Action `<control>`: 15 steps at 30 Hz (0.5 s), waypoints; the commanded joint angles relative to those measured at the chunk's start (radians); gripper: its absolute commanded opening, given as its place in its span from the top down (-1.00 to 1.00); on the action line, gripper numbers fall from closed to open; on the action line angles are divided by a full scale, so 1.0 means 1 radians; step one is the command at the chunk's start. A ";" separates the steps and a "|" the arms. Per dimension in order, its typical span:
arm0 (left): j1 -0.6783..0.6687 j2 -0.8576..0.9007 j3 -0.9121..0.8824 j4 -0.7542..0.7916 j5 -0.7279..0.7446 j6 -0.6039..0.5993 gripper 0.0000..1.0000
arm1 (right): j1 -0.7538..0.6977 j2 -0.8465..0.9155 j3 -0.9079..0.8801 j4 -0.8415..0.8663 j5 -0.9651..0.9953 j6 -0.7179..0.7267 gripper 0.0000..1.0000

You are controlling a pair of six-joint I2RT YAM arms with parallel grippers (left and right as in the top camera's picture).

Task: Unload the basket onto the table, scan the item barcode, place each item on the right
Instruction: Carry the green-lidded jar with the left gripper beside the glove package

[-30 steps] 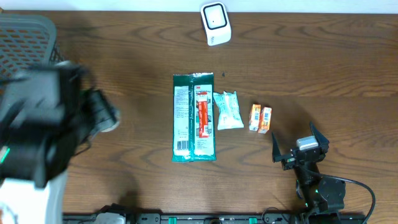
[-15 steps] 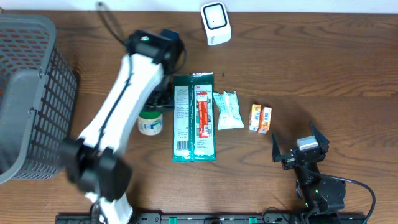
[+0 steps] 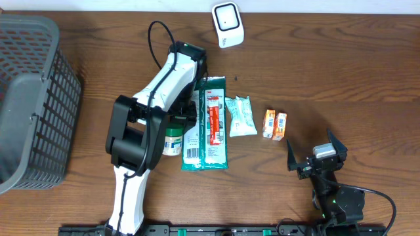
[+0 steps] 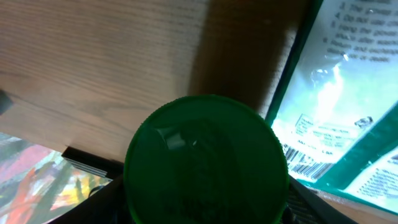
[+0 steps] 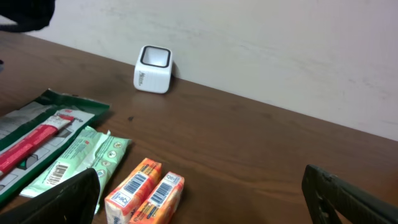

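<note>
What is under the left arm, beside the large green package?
A green-lidded jar, held in the left gripper beside the package's barcode end. The left arm covers the jar's far side in the overhead view.

Soft, even light falls on the dark brown wooden table (image 3: 341, 72), with faint shadows. Between the left gripper (image 4: 204, 200) fingers the round green plastic lid (image 4: 205, 158) is blurred, too close. Right of them, glare whitens the glossy green plastic packet (image 4: 329, 81). The right gripper (image 5: 202, 190) fingers (image 5: 62, 199) look dark and soft-edged.

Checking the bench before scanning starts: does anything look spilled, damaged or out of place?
Nothing stands out. The green packet, small pouch and orange boxes lie flat and intact, the scanner sits upright, and the left gripper holds the green-lidded jar.
</note>
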 commanded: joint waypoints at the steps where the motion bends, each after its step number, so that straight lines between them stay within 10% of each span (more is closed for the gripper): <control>1: 0.000 0.045 0.001 0.004 0.017 0.017 0.00 | 0.006 -0.005 -0.001 -0.004 0.002 0.003 -0.98; 15: 0.003 0.074 0.001 0.050 0.017 0.017 -0.61 | 0.006 -0.005 -0.001 -0.004 0.002 0.003 -0.99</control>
